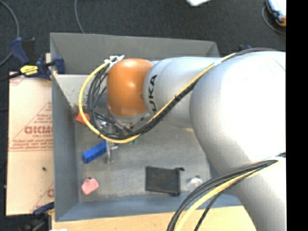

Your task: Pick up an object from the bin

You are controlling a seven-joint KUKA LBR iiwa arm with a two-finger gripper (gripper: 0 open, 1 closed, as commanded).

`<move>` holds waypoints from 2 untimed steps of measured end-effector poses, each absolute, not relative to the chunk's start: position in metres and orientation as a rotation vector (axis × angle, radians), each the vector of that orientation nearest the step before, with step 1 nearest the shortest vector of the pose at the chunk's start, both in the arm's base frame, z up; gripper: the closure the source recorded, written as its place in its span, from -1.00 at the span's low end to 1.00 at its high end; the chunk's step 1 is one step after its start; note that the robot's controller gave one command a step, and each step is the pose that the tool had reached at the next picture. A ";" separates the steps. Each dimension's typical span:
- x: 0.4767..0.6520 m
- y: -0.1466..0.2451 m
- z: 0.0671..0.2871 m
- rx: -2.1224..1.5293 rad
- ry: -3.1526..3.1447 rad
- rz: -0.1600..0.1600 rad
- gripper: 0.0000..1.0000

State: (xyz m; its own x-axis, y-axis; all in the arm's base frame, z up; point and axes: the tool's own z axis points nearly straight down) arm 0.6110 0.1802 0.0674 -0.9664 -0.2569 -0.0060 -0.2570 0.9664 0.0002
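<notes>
My gripper (111, 154) reaches down into the left half of the bin, and one metal finger shows below the orange cover. Just left of that finger lies a small blue block (94, 152), close to it or touching it. An orange piece (80, 119) peeks out at the left wall, partly hidden by the cables. A pink soft lump (89, 186) lies near the front left corner.
A flat black rectangular pad (163, 179) lies on the bin floor at front centre, with a small clear shiny thing (194, 182) to its right. The arm and its cables cover the bin's middle and right side.
</notes>
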 end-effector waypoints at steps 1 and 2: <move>0.560 0.102 0.079 -0.471 3.095 0.002 1.00; 0.560 0.102 0.079 -0.466 3.096 0.003 1.00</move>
